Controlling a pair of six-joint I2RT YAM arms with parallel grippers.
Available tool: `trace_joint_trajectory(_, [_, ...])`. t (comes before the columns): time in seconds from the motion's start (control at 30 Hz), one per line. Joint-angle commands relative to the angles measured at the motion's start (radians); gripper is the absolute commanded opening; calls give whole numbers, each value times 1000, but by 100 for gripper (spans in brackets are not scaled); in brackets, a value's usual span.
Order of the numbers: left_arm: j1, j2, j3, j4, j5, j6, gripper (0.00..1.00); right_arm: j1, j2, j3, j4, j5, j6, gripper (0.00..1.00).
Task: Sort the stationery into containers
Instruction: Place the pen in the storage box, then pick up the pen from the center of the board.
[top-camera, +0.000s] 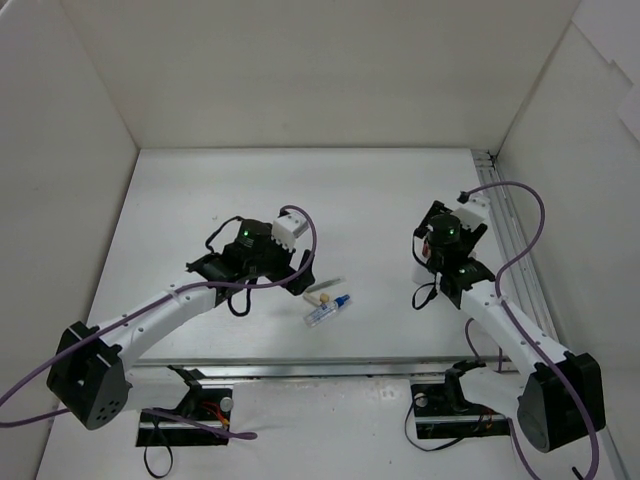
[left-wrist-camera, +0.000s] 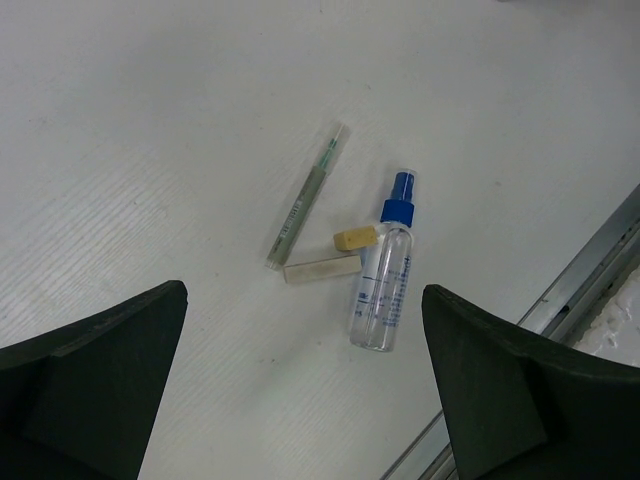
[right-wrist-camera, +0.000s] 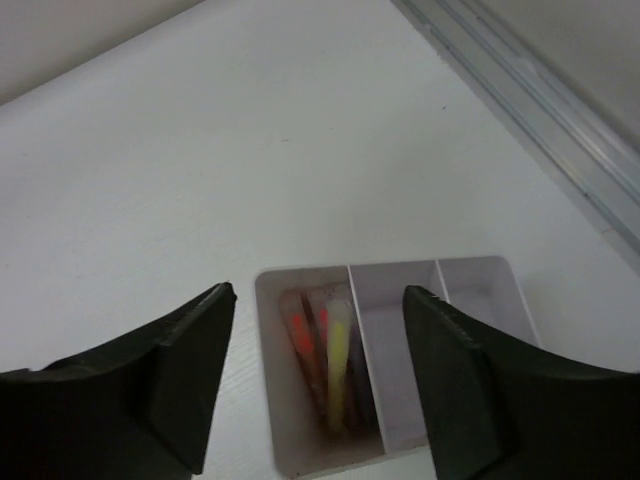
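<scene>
Left gripper (left-wrist-camera: 302, 292): wide open, empty, the nearer arm
Thin grey-green plastic pen (left-wrist-camera: 308, 195): well in from table's near edge, just ahead of fingertips, long axis diagonal to jaw gap
Right gripper (right-wrist-camera: 318, 293): parted, well apart

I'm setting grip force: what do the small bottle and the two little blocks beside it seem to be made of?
The bottle looks like clear glossy plastic: the table shows through its body, while its blue cap is opaque. The tan block and the pale block look matte and opaque, perhaps eraser rubber, but the look leaves that open.
</scene>
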Motion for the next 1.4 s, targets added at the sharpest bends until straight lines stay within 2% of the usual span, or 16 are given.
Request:
trace_joint_trajectory(0.0, [-4,8,59,45,39,-11,100,-7,-59,5,-5,-26,41,71])
trace_joint_trajectory(0.07, [-4,18,61,45,56,-11,100,-9,-108,-4,-31,-33,44,77])
trace_joint_trajectory(0.23, [-27,60,75,51,88,-11,100,-9,-204,-1,-91,-87,26,85])
trace_joint_trajectory(0.4, [-72,162,162,-13,-31,22,100,-9,-284,-8,-128,-188,22,90])
trace_joint_trajectory(0.43, [-72,186,176,-22,-48,45,100,-7,-292,-8,-129,-204,19,97])
trace_joint_trajectory(0.63, [-83,382,318,-106,-215,73,100,-4,-310,-5,-151,-262,13,98])
trace_joint_trajectory(0.77, [-92,514,424,-151,-217,93,100,-6,-303,-4,-157,-264,10,98])
trace_joint_trajectory(0.93, [-101,528,400,-127,-162,125,100,-9,-292,-2,-163,-265,7,98])
trace_joint_trajectory(1.13, [-110,579,380,-97,-176,116,98,-9,-287,-5,-162,-268,10,98])
trace_joint_trajectory(1.37, [-110,656,426,-134,-240,111,88,-9,-307,-4,-174,-281,-1,98])
